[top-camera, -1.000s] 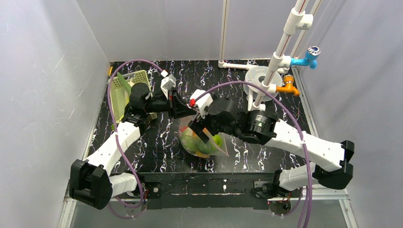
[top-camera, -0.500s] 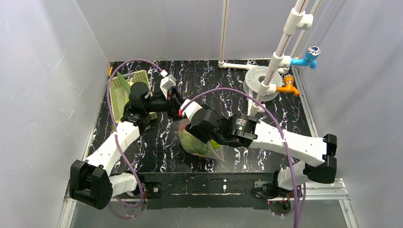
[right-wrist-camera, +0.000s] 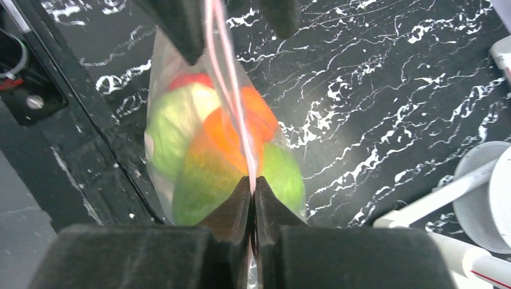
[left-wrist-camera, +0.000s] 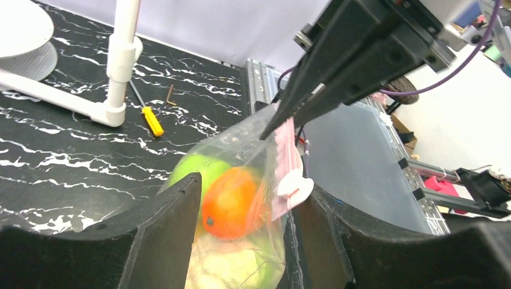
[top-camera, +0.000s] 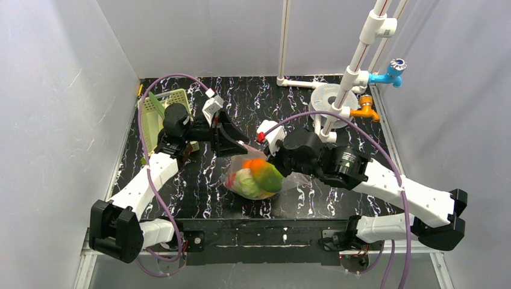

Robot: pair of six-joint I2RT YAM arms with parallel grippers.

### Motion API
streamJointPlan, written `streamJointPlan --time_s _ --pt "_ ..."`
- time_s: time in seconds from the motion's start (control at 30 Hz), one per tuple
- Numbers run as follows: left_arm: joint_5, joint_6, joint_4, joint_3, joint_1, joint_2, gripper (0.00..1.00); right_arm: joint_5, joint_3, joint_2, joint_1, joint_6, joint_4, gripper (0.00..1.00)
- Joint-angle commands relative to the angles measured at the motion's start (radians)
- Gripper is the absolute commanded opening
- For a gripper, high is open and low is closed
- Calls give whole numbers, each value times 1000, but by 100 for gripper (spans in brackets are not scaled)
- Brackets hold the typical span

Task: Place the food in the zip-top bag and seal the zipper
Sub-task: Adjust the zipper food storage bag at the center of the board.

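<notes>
Right wrist view puts my right gripper (right-wrist-camera: 253,180) at the lower middle of the frame. Its two fingers are pressed together on the zipper (right-wrist-camera: 224,84), so it holds the pink strip and nothing else. From there the strip runs straight up the frame to my left gripper (left-wrist-camera: 247,192). The fingers of that one stand wide apart on both sides of the bag (right-wrist-camera: 158,126) mouth, and I cannot see that they press it. A small white tab (left-wrist-camera: 295,188) sits on the strip just beside one left finger. The food (right-wrist-camera: 226,135), orange, green and red pieces, lies inside the bag under the strip, above the black table (right-wrist-camera: 391,90). I judge that filling is done and sealing is the step in hand. The zipper's long axis joins both grippers, so the coming move must follow that line. The left one is nearer to the tab.
</notes>
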Motion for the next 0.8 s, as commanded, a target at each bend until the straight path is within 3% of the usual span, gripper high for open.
streamJointPlan --time_s 0.0,0.13,0.53,0.77 --pt "88 -28 54 28 -22 9 55 -152 -20 -34 -59 4 115 3" --pt "99 26 -20 40 -32 4 55 -190 -20 -38 -93 16 120 1" --pt "68 28 10 14 -32 -18 62 -405 -133 -153 -252 90 189 1" --pt "56 -213 326 -23 -43 42 57 -468 -167 -166 -273 114 227 1"
